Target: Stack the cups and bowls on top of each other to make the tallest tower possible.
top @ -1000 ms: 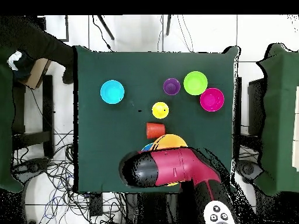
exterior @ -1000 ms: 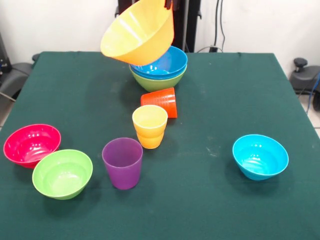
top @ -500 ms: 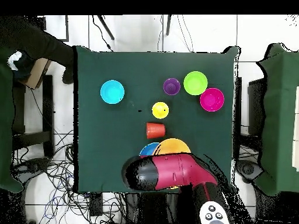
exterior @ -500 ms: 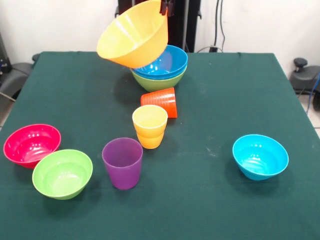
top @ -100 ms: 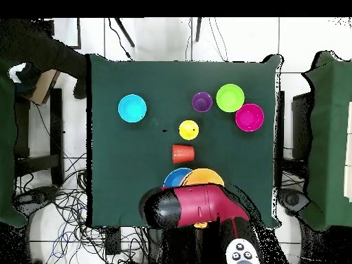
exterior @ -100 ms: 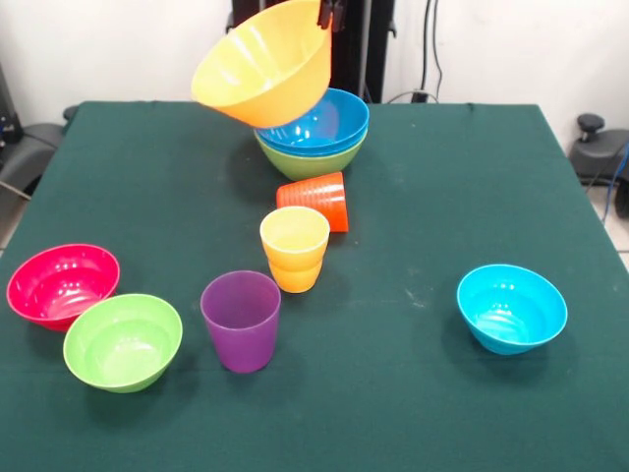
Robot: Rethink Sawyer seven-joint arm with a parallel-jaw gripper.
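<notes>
The big orange-yellow bowl [exterior @ -100 ms: 263, 64] hangs tilted in the air, its mouth facing the front left. My gripper [exterior @ -100 ms: 326, 12] is shut on its upper rim at the top edge. Just below and behind it, a large blue bowl [exterior @ -100 ms: 322, 122] sits nested in a green bowl [exterior @ -100 ms: 310, 162]. An orange-red cup [exterior @ -100 ms: 316, 200] lies on its side in front of that pile. The yellow cup [exterior @ -100 ms: 294, 248] and the purple cup [exterior @ -100 ms: 242, 320] stand upright nearer the front. In the overhead view, the arm [top @ -100 ms: 196, 206] covers the gripper and part of the orange-yellow bowl [top @ -100 ms: 204, 177].
A pink-red bowl [exterior @ -100 ms: 62, 283] and a small green bowl [exterior @ -100 ms: 123, 340] sit together at the front left. A light-blue bowl [exterior @ -100 ms: 511, 307] stands alone at the front right. Chairs and cables surround the green table [top @ -100 ms: 117, 172].
The orange-yellow bowl has sunk a little and shifted slightly left over the blue bowl. In the overhead view the arm has drawn back toward the base.
</notes>
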